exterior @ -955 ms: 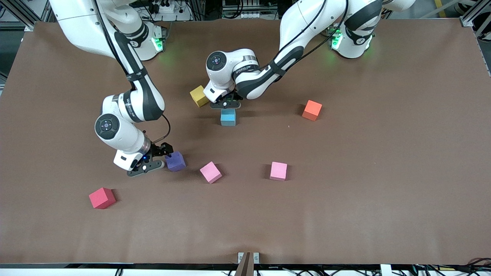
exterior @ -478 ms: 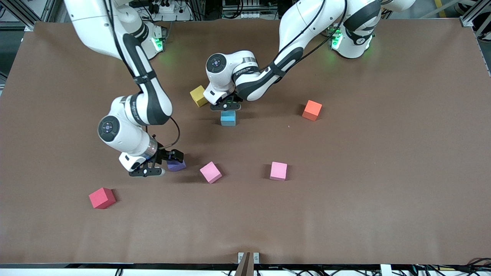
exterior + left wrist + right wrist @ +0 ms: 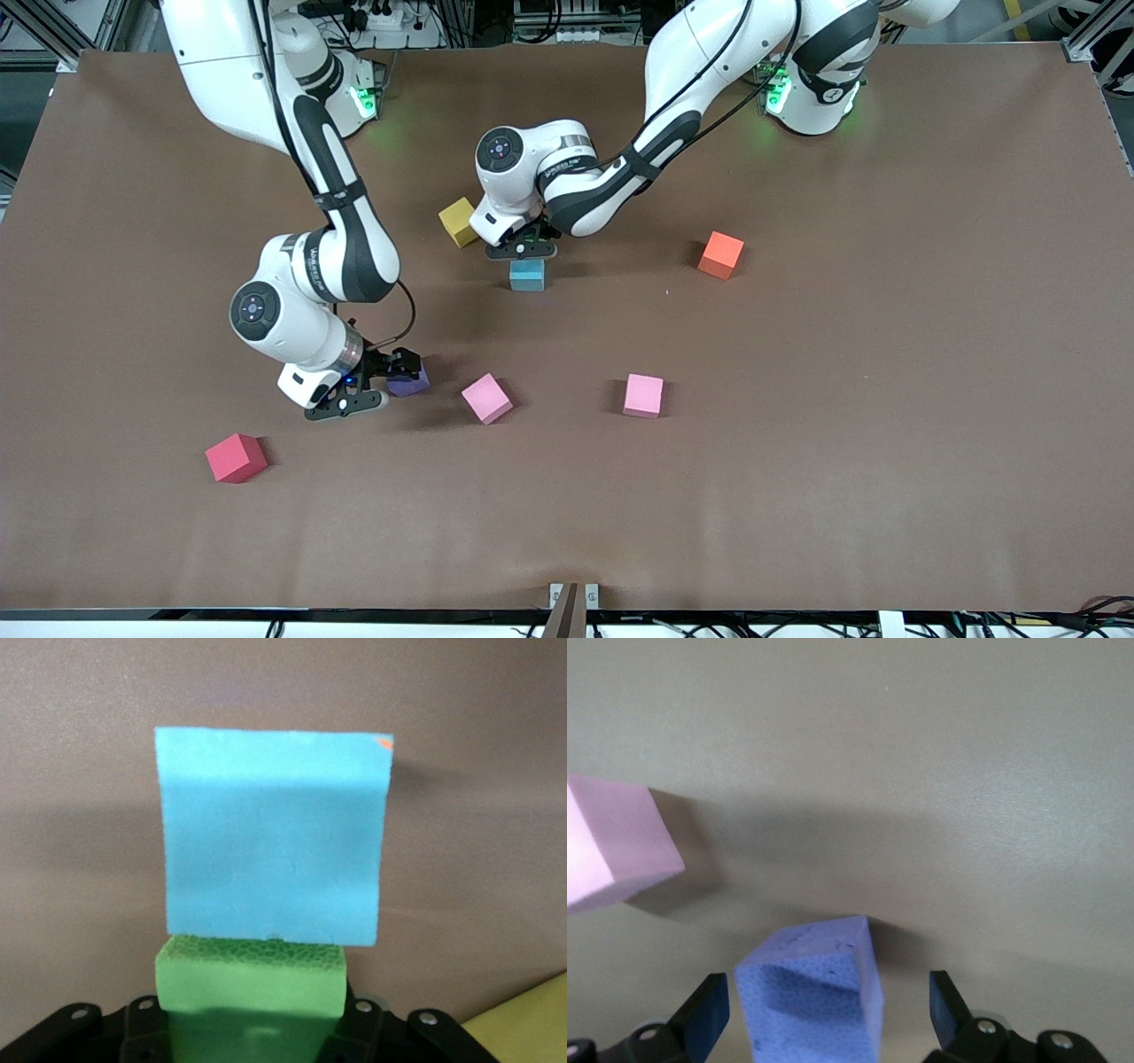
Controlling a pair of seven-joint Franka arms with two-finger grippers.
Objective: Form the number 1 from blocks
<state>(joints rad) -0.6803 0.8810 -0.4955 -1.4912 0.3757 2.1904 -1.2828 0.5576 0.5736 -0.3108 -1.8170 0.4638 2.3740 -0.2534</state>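
My left gripper (image 3: 523,250) is shut on a green block (image 3: 251,979), low over the table. The green block's edge lies against the light blue block (image 3: 527,276) (image 3: 273,837), on the side toward the robots' bases. A yellow block (image 3: 458,221) (image 3: 523,1028) sits just beside them, toward the right arm's end. My right gripper (image 3: 383,379) (image 3: 828,1003) is open, with one finger on each side of the tilted-looking purple block (image 3: 410,384) (image 3: 811,992) and gaps on both sides. Two pink blocks (image 3: 486,398) (image 3: 643,395) lie beside the purple one, the closer one showing in the right wrist view (image 3: 611,846).
A red cube (image 3: 236,457) lies nearer to the front camera than the right gripper, toward the right arm's end. An orange cube (image 3: 720,254) sits toward the left arm's end, level with the light blue block. The brown table cover (image 3: 797,487) spreads wide around them.
My right gripper has slid over the purple block and now straddles it. My left gripper has moved slightly with the green block, closer to the light blue block.
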